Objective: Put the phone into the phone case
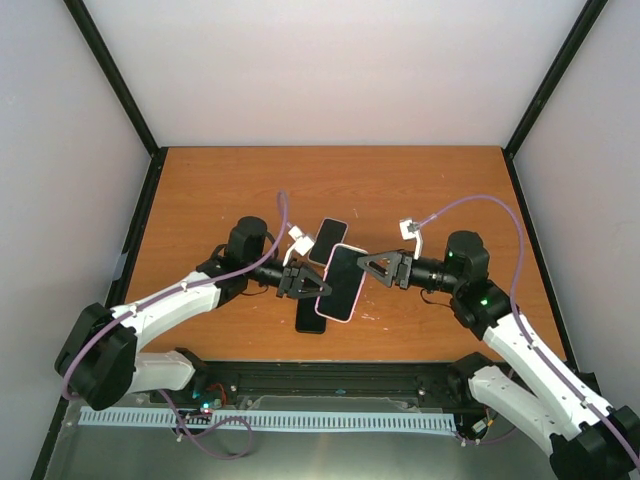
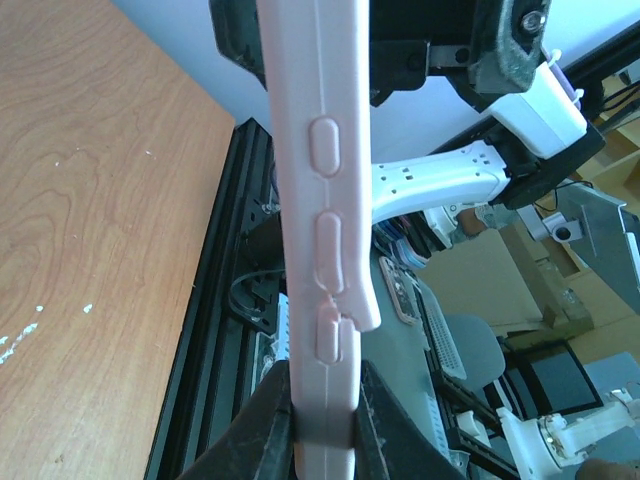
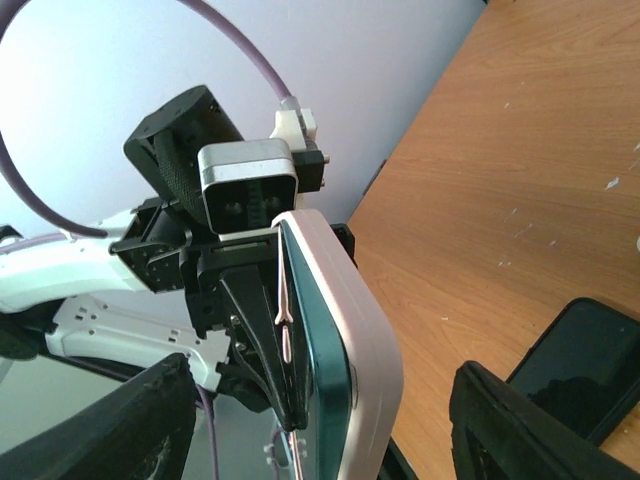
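My left gripper (image 1: pixel 305 283) is shut on a pale pink phone case (image 1: pixel 334 318) and holds it above the table. In the left wrist view the case (image 2: pixel 320 200) stands edge-on between my fingers (image 2: pixel 270 430). A dark phone (image 1: pixel 342 280) with a teal edge (image 3: pixel 325 335) lies in the case (image 3: pixel 375 320). At the corner nearest the right wrist camera the teal edge sits inside the pink rim. My right gripper (image 1: pixel 372 268) is open at the case's right edge. Its fingers (image 3: pixel 150 420) stand wide on either side, apart from the case.
A second phone with a light rim (image 1: pixel 326 240) lies on the wooden table (image 1: pixel 200 200) just behind the held case. A dark slab (image 1: pixel 306 322) lies under it toward the front edge. A dark phone also shows in the right wrist view (image 3: pixel 580 360).
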You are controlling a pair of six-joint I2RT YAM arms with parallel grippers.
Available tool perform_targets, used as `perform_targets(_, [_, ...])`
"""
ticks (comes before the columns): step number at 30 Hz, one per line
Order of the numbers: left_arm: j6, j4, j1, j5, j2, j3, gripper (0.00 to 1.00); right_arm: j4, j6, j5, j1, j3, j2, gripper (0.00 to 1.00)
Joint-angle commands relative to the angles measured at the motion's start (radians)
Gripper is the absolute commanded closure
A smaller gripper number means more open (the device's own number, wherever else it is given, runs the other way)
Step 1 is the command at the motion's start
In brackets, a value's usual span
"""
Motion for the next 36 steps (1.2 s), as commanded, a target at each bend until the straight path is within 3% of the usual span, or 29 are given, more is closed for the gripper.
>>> perform_targets(1, [0.066, -0.005, 0.0, 0.046, -0.021, 0.036, 1.0, 0.052, -0.01, -0.071, 0.004, 0.03, 0.022, 0.36])
perform_targets(7, [0.096, -0.079, 0.0, 0.006, 0.002, 0.061, 1.0, 0.063, -0.011, -0.074, 0.004, 0.039, 0.035, 0.53])
perform_targets(12, [0.132, -0.207, 0.0, -0.129, 0.013, 0.092, 1.0, 0.015, -0.023, -0.032, 0.004, 0.061, 0.044, 0.83])
perform_targets(15, [0.128, -0.262, 0.002, -0.215, 0.023, 0.101, 1.0, -0.043, -0.008, 0.03, 0.003, 0.066, 0.05, 0.95])
perform_targets(19, [0.111, -0.346, 0.001, -0.324, 0.056, 0.123, 1.0, -0.038, 0.054, 0.046, 0.004, 0.049, 0.061, 0.97])
perform_targets(24, [0.098, -0.364, 0.001, -0.326, 0.076, 0.13, 1.0, -0.038, 0.055, 0.076, 0.004, 0.032, 0.07, 0.97])
perform_targets(26, [0.092, -0.359, 0.001, -0.318, 0.077, 0.135, 1.0, -0.037, 0.06, 0.064, 0.004, 0.028, 0.084, 0.9])
perform_targets(32, [-0.008, -0.19, 0.002, -0.228, 0.03, 0.099, 1.0, 0.124, 0.137, -0.019, 0.005, -0.06, 0.081, 0.46])
perform_targets(36, [-0.069, -0.087, 0.001, -0.181, 0.011, 0.081, 1.0, 0.143, 0.133, -0.05, 0.007, -0.094, 0.11, 0.33])
